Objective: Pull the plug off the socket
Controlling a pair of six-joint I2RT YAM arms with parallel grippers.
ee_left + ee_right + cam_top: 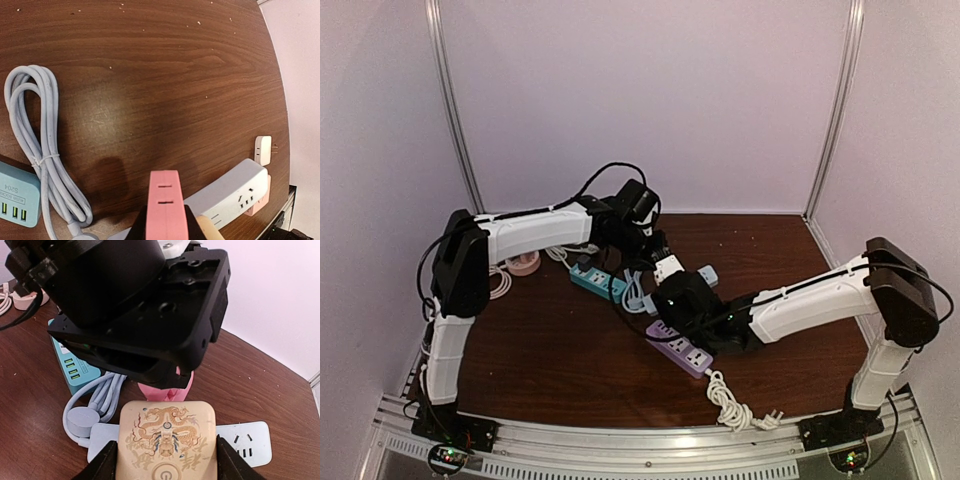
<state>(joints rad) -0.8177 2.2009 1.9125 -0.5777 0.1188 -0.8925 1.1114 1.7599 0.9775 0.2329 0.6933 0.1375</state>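
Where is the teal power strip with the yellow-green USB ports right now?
In the top external view the teal power strip lies left of centre on the brown wooden table, beside the coiled grey cable.

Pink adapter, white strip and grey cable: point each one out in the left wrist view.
Pink adapter (162,200), left wrist view, its slotted top face.
White strip (229,192), left wrist view, top face beside the outlet.
Grey cable (44,160), left wrist view, the tied middle.
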